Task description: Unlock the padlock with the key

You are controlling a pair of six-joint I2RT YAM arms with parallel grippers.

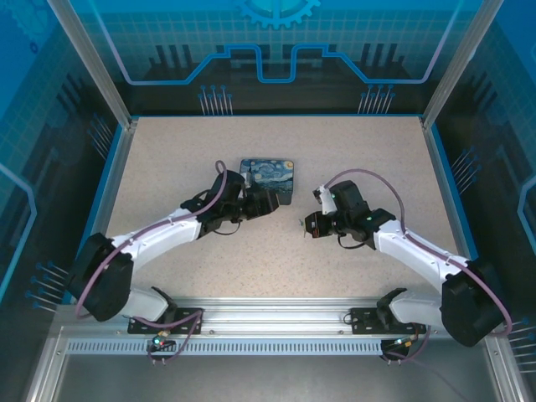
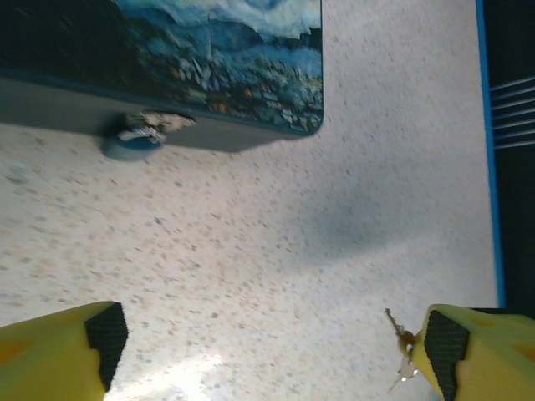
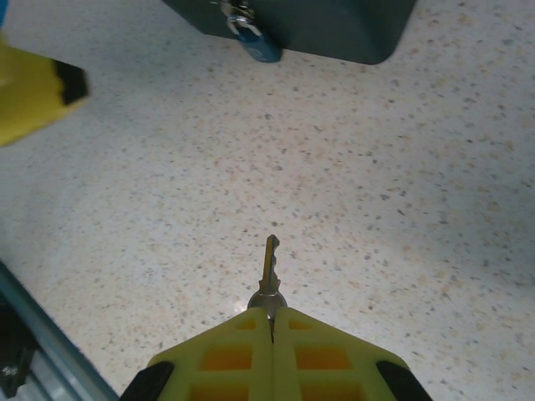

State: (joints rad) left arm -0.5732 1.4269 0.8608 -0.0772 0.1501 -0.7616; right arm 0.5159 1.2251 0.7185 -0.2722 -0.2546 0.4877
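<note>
While the right gripper [image 3: 272, 324], reached low over the bench [image 3: 401, 167], pinches the key [image 3: 271, 266] with its blade pointing straight ahead, the padlock [image 3: 253, 40] hangs ahead and slightly left on the painted tin [image 3: 334, 25], closer to the wide-spread, empty left gripper [image 2: 267, 334].

I work inside a purpose-built robot cell, probably a lab or a demo booth. My speckled worktop [image 1: 268, 251] is fenced by aluminium posts [image 1: 88, 59] and clear panels [image 1: 335, 42] printed with blue circuit lines and a gear [image 1: 278, 10]. My two arms [image 1: 159, 234] are bolted to a slotted metal rail [image 1: 268, 322] at the near edge, with cables [image 1: 99, 280] looping off them.
</note>
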